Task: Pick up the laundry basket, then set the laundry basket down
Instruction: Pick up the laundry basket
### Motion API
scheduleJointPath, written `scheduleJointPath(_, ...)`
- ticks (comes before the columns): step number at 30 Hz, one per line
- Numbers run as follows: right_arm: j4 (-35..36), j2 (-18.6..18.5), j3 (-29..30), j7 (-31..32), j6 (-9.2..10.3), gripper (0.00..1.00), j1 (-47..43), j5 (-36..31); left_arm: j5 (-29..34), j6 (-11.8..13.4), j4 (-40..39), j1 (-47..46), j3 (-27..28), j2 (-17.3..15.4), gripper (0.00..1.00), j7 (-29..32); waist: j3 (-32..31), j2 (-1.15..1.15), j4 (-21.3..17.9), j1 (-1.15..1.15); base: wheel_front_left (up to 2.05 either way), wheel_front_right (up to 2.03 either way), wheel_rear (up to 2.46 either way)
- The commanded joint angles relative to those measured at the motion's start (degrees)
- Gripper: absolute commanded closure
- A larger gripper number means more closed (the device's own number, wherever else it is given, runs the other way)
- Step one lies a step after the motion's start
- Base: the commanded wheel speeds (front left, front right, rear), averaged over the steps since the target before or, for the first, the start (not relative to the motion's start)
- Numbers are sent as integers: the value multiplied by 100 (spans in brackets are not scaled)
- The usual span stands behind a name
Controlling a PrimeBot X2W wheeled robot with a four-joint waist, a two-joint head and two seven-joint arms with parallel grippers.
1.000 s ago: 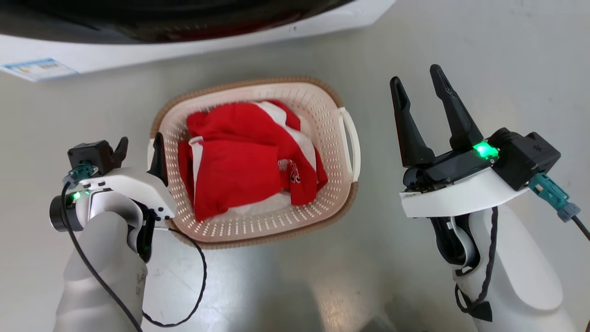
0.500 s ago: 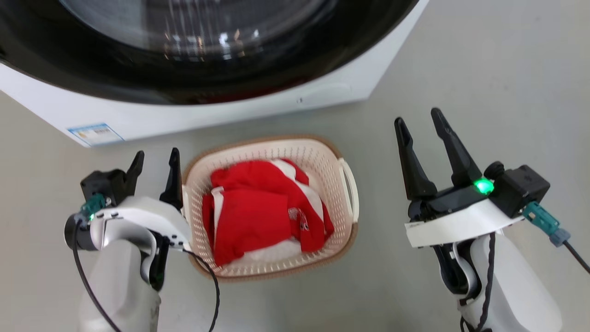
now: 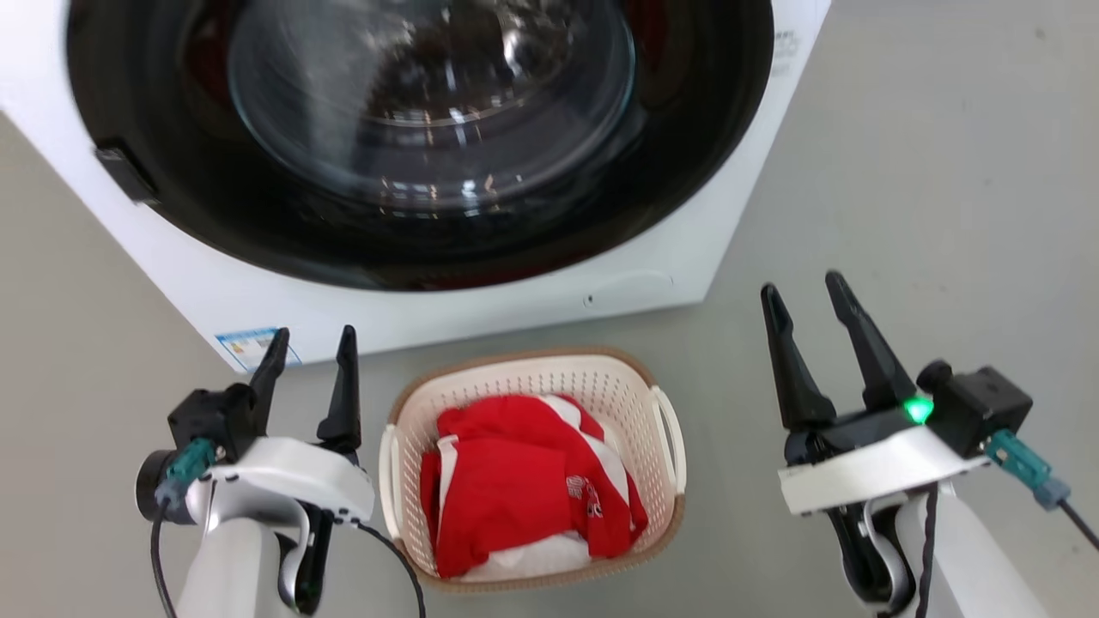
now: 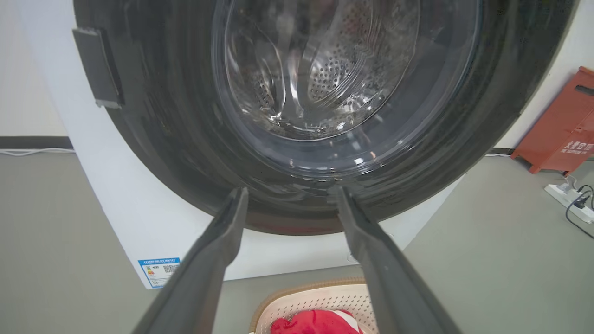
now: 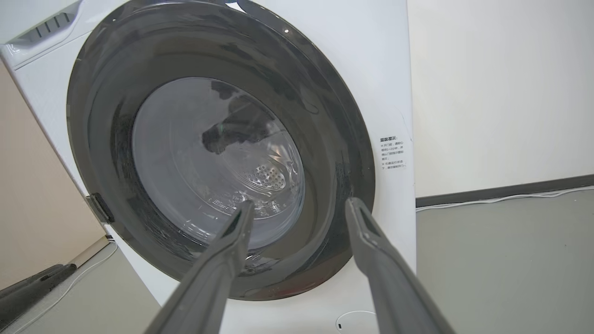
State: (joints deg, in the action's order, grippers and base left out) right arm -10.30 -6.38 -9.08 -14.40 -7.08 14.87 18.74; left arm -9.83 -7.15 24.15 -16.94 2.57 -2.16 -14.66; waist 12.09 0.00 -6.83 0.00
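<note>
**Item: laundry basket** (image 3: 549, 382). Cream perforated plastic with a brown woven-look rim. It stood upright on the grey floor (image 3: 901, 172), mouth up, just near of the washing machine (image 3: 258, 300) and between the two arms. Its long axis ran left to right, the right end turned slightly toward the far side. One white handle (image 3: 674, 438) sat on the right end and the other (image 3: 388, 468) on the left end.

**Contents:** a crumpled red garment (image 3: 515, 498) with white panels, lying inside.

**Left gripper** (image 3: 313, 343): fingers spread apart, holding nothing, just left of the basket and clear of it. In its wrist view (image 4: 291, 191) it pointed at the machine's round glass door (image 4: 325, 69), with the basket's far rim (image 4: 315, 294) low between the fingers.

**Right gripper** (image 3: 803, 296): fingers likewise spread and empty, well to the right of the basket. Its wrist view (image 5: 300, 203) faced the door.
</note>
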Motion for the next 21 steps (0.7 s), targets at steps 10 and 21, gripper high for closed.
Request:
scheduleJointPath(10,95,-80,32,-60,-41,0,-432,12,-226,-28,-895,688,-70,-73,0,-34,-731,0,224,0,0,0,0)
scheduleJointPath(21,106,-144,144,-60,-41,0,-645,-95,-108,221,-1521,1106,-201,-73,0,-34,-964,0,286,0,0,0,0)
